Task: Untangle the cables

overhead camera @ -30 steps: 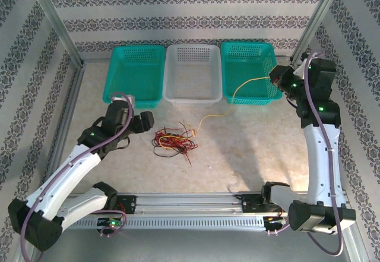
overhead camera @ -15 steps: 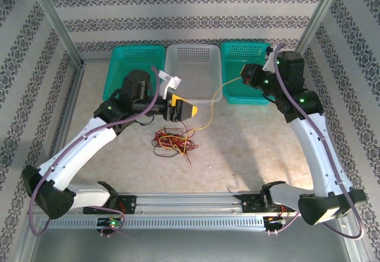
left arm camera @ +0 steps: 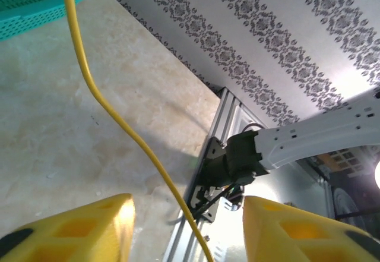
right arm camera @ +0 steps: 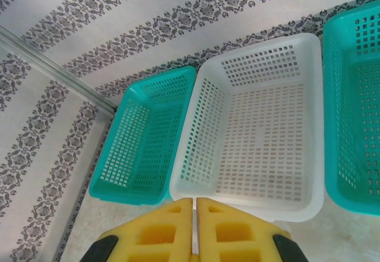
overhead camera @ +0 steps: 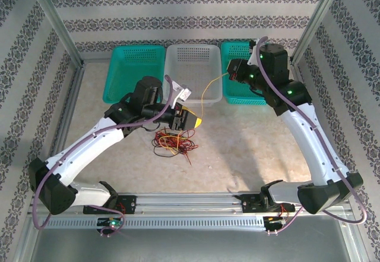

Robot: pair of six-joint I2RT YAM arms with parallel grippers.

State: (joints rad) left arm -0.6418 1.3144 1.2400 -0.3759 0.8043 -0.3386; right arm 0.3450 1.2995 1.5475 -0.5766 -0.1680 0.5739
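Yellow cable [overhead camera: 203,92] strung through the air, from the right gripper [overhead camera: 231,75] across the near rim of the white basket [overhead camera: 184,72] and down to the left gripper [overhead camera: 194,120], just above the tangle [overhead camera: 174,142]. Tangle of thin red, black and yellow cables heaped in loose loops on the table [overhead camera: 255,149], with one strand trailing out toward the near right.

Right gripper clenched, its yellow foam pads [right arm camera: 172,232] pressed flat together in the wrist view. Seemingly pinching the yellow cable's end, though the pinch itself too small to make out from above. Left gripper released, blocky yellow pads [left arm camera: 71,229] well apart, the cable running between them and touching neither.

Three perforated plastic baskets side by side along the far wall: left teal basket [overhead camera: 111,78], white basket, right teal basket [overhead camera: 240,51]. Right teal basket partly hidden behind the right arm [overhead camera: 309,137]. Left arm [overhead camera: 89,146] stretched over the table's left half, beside the tangle.

Table top smooth, marbled beige. Walls papered in grey ornamental stripes. Ribbed aluminium rail [overhead camera: 190,202] along the near edge, carrying both arm bases. Thick purple hoses [overhead camera: 41,214] looped along the white arm links.
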